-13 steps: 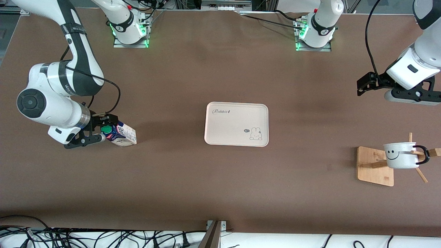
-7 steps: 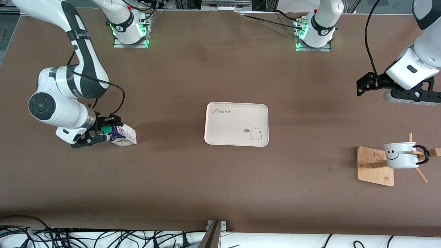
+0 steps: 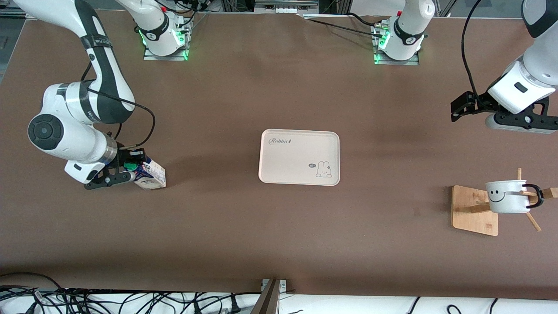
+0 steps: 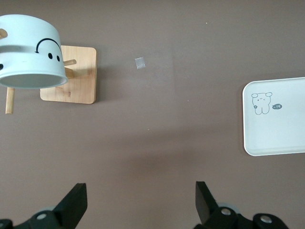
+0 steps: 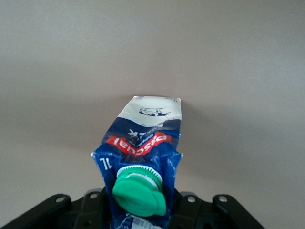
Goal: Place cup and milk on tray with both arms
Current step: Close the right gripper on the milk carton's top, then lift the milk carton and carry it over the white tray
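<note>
Milk (image 3: 149,175) in the front view sits at the right arm's end of the desk, gripped at its gable end by the right end effector (image 3: 127,171), which is closed on it. The carton looks tilted, its long axis running from the green cap (image 3: 129,165) toward four o'clock. The tray (image 3: 299,157), mid-desk, lies at three o'clock from the carton and well apart, so I judge the carry must go straight that way. The cup (image 3: 507,196) hangs on a wooden rack (image 3: 475,210) at the left arm's end; the left end effector (image 3: 462,107) waits in the air at about eleven o'clock from the cup, and the left arm is plainly the nearer one to it.

From the left wrist, its fingers (image 4: 74,202) stand wide apart with nothing between. The cup (image 4: 29,52) shows at ten o'clock, mouth down, cut off at the edge; its handle is out of sight. The tray (image 4: 274,119) is clipped at three o'clock.

From the right wrist, the carton (image 5: 143,152) fills the centre, cap (image 5: 139,191) nearest the camera. The finger pads are hidden by the carton, so whether its base touches the desk is unclear.
</note>
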`<state>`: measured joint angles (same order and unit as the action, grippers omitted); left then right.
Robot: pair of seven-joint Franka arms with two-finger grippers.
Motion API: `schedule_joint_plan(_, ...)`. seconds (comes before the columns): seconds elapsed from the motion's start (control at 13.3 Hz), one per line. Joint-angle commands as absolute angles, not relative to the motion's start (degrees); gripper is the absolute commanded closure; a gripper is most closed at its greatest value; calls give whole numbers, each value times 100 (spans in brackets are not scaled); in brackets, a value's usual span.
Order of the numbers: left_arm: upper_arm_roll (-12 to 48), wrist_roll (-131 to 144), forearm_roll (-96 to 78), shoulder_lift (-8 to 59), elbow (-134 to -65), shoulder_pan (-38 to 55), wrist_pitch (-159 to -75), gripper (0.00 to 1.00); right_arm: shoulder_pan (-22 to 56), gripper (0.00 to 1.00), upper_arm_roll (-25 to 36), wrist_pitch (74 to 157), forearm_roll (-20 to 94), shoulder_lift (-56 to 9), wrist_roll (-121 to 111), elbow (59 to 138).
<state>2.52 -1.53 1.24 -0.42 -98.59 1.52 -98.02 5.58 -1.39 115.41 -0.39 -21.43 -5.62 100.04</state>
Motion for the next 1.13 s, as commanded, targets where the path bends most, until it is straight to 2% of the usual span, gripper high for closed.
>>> schedule_joint_plan(0.0, 246, -237, 167, 18, -9712, 176, -9773, 0, 886, 65, -298, 10945, 323, -2065, 85, 9600)
schedule_joint_plan(0.23, 246, -237, 167, 18, -9712, 176, -9773, 0, 1710, 65, -299, 10740, 694, -2170, 1376, 9185)
schedule_joint_plan(0.45, 246, -229, 167, 18, -9712, 176, -9782, 0, 2765, 65, -299, 10845, 887, -2644, 2685, 8502)
schedule_joint_plan(0.68, 237, -237, 167, 18, -9712, 185, -9782, 0, 3583, 65, -299, 11511, 888, -3259, 3697, 7955)
schedule_joint_plan(0.83, 246, -237, 167, 18, -9712, 185, -9782, 0, 3927, 65, -281, 12039, 835, -3514, 4050, 7928)
schedule_joint_plan(1.05, 246, -237, 167, 18, -9712, 185, -9782, 0, 4096, 65, -246, 12243, 599, -3796, 4131, 7928)
